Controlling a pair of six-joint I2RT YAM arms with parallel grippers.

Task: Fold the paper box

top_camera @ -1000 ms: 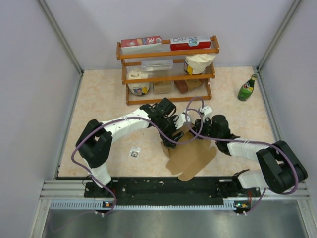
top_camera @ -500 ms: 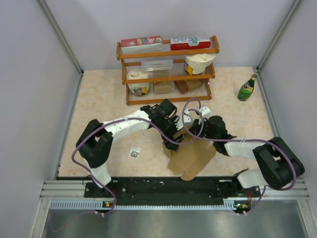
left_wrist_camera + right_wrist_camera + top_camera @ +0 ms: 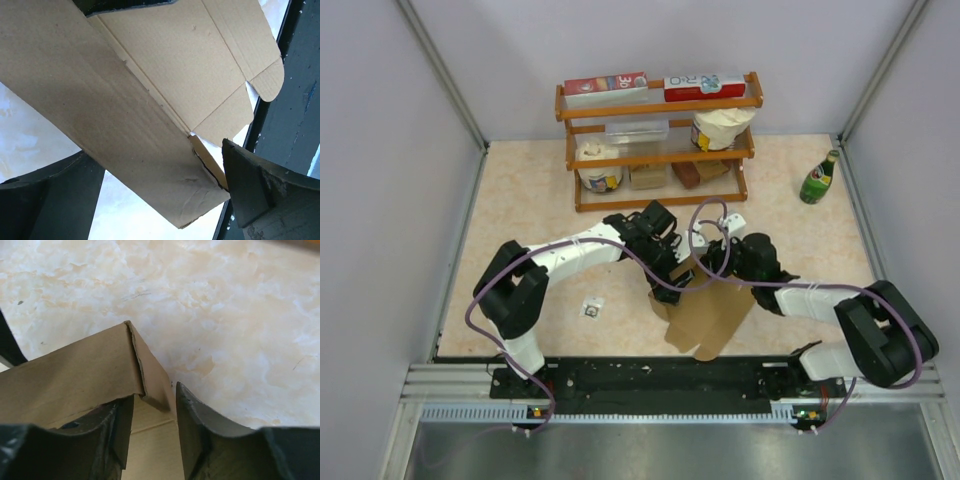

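Box (image 3: 710, 315): matt brown corrugated cardboard, creased. Fingers (image 3: 215, 440): matt black plastic, slightly rough. Tabletop (image 3: 520, 200): smooth marbled beige, faint sheen. Shelf (image 3: 660, 103): varnished wood. Bottle (image 3: 817, 180): glossy green glass.

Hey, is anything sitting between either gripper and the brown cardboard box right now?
Nothing visible. Both are at the paper box: the left gripper stands open around a folded panel, and the right gripper straddles a corner flap, though whether it pinches is unclear.
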